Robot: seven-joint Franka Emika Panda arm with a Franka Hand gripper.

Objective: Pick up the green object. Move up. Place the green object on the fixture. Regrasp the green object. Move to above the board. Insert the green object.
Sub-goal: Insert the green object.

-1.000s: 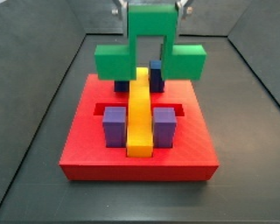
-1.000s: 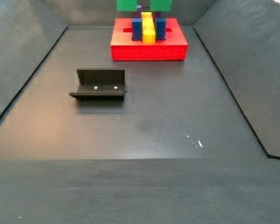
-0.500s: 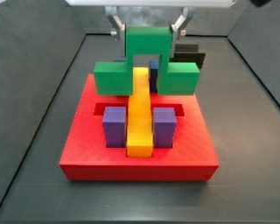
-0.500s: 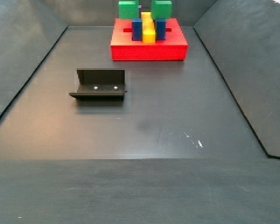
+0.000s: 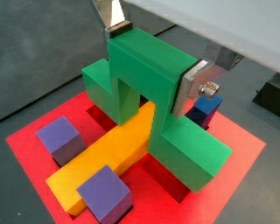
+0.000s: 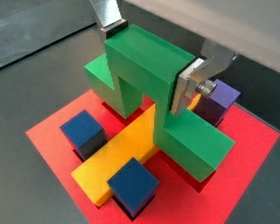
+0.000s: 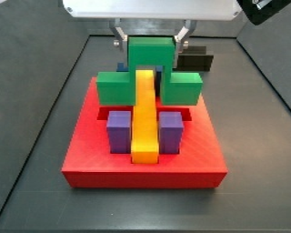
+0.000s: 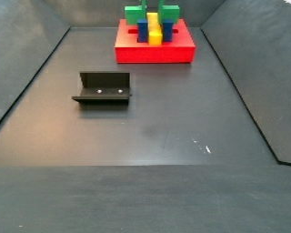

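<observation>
My gripper (image 5: 150,59) is shut on the green object (image 5: 149,96), holding its top bar between the silver fingers (image 6: 185,87). The green object straddles the yellow bar (image 5: 113,153) over the middle of the red board (image 7: 142,162), its two legs low beside the bar. It shows in both side views (image 7: 148,75) (image 8: 152,14). Purple pegs (image 7: 120,127) stand beside the bar near the front. The dark fixture (image 8: 103,89) stands on the floor, away from the board and empty.
Dark walls (image 8: 26,73) slope up round the grey floor. The board (image 8: 155,50) sits at the far end of the bin in a side view. A dark block (image 7: 196,60) shows behind the board.
The gripper has come down with the green object, from above the board to low over the yellow bar, its legs now beside the bar.
</observation>
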